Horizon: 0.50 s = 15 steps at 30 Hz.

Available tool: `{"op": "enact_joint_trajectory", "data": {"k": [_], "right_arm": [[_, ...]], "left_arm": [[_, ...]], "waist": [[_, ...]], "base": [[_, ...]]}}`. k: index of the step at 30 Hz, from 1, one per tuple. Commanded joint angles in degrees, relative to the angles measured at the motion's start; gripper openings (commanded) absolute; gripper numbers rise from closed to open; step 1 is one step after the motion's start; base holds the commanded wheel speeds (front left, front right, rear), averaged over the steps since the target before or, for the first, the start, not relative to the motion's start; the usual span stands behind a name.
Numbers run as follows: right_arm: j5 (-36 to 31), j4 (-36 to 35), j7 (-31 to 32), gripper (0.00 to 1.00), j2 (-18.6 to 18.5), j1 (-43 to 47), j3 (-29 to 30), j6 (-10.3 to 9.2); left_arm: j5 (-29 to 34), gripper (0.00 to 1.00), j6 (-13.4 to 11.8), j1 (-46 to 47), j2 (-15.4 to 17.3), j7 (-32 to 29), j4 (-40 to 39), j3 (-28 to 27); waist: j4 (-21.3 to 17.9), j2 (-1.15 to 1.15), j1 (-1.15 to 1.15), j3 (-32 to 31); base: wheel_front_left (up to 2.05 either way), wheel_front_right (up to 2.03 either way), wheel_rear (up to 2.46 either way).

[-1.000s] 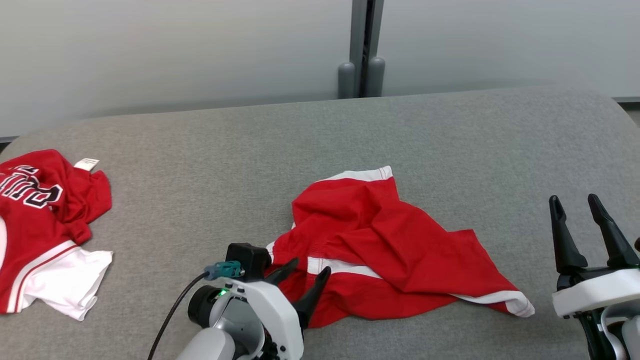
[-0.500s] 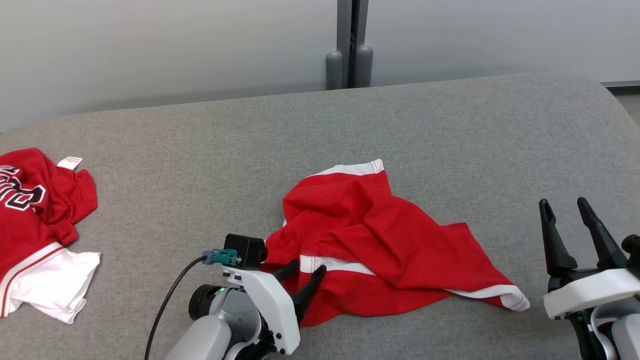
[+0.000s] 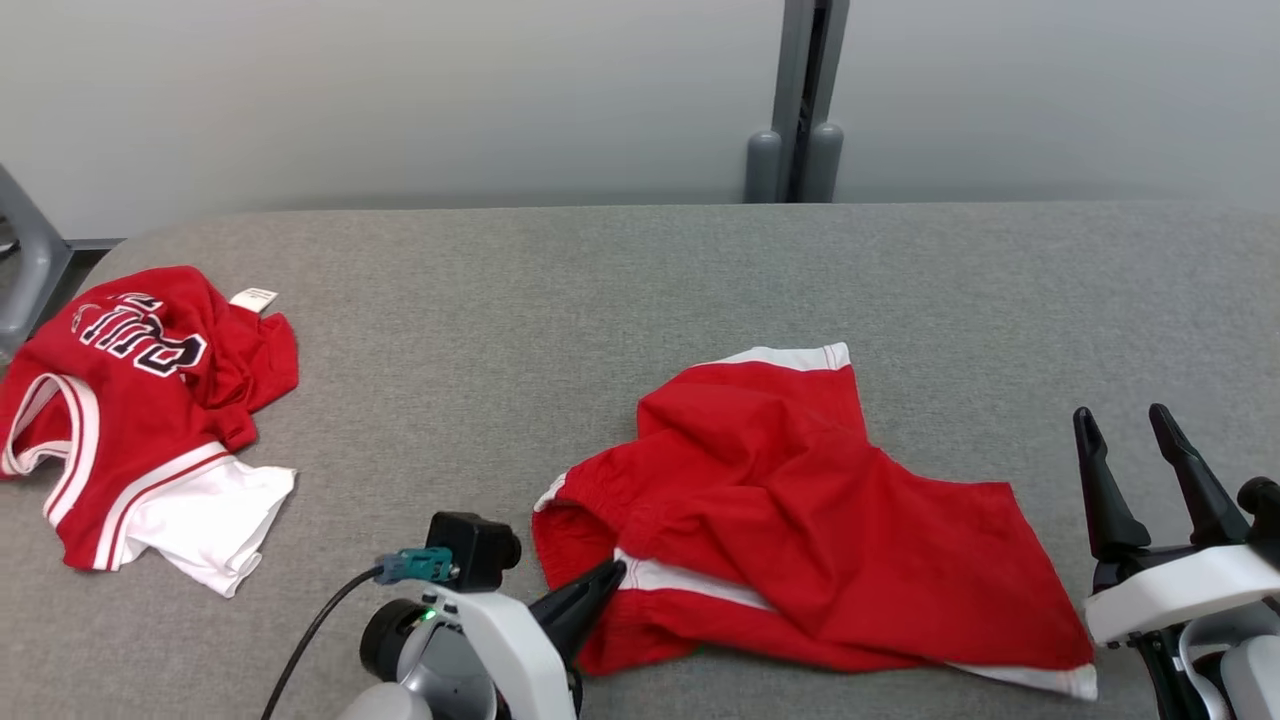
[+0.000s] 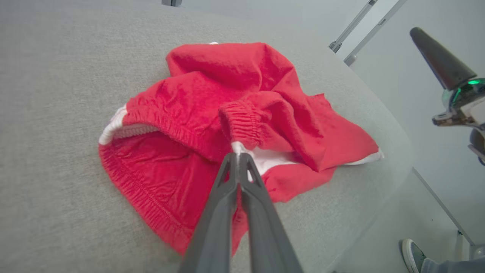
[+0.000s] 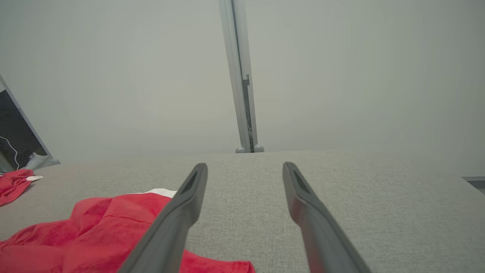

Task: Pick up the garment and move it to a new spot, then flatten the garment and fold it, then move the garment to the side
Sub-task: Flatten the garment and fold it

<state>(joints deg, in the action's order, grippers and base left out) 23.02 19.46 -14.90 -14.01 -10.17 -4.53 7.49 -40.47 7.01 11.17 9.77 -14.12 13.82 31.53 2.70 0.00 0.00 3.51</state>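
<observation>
The garment (image 3: pixel 790 510) is a pair of red shorts with white trim, lying crumpled on the grey table (image 3: pixel 560 300) at centre right. My left gripper (image 3: pixel 612 574) is shut on the garment's white-striped waistband at its near left edge. In the left wrist view the two fingers (image 4: pixel 227 197) press together on the white band of the garment (image 4: pixel 212 113), with the fabric bunched just past the tips. My right gripper (image 3: pixel 1120 425) stands open at the right, off the garment's right hem, with nothing between its fingers. The right wrist view has the right gripper (image 5: pixel 244 167) above the bare table, the garment (image 5: pixel 98 231) to its lower left.
A second red and white jersey (image 3: pixel 140 410) with black lettering lies at the table's far left. A grey post (image 3: pixel 800 110) stands behind the far edge. A grey chair part (image 3: pixel 25 260) sits at the left. A person's shoe (image 4: pixel 413 256) shows on the floor beyond the table's edge.
My left gripper has shut on the garment's waistband; it stood open around the fabric before. The head camera has shifted, so the whole picture has slid right. The right gripper remains open.
</observation>
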Motion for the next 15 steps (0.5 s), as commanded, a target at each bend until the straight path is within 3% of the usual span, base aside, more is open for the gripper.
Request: {"op": "enact_joint_trajectory", "data": {"k": [1, 10, 15], "right_arm": [[-0.37, 0.16, -0.25, 1.00, -0.17, 0.46, -0.03, 0.02], [0.23, 0.88, -0.25, 1.00, -0.23, 0.44, -1.03, 0.02], [0.72, 1.42, -0.25, 1.00, -0.72, 0.13, -1.66, 0.02]], "left_arm": [[0.22, 0.00, -0.18, -0.87, 1.05, -0.40, -0.90, -0.23], [1.15, 0.00, -0.99, -7.23, 8.88, -5.91, -8.40, 1.36], [0.80, 0.00, -2.22, -9.69, 11.13, -8.22, -9.91, 1.37]], "waist": [[1.04, 0.00, 0.00, -0.31], [2.99, 0.00, 0.00, -0.22], [2.80, 0.00, 0.00, -0.04]], "base": [[0.00, 0.00, 0.00], [0.00, 0.00, 0.00], [0.00, 0.00, 0.00]]}}
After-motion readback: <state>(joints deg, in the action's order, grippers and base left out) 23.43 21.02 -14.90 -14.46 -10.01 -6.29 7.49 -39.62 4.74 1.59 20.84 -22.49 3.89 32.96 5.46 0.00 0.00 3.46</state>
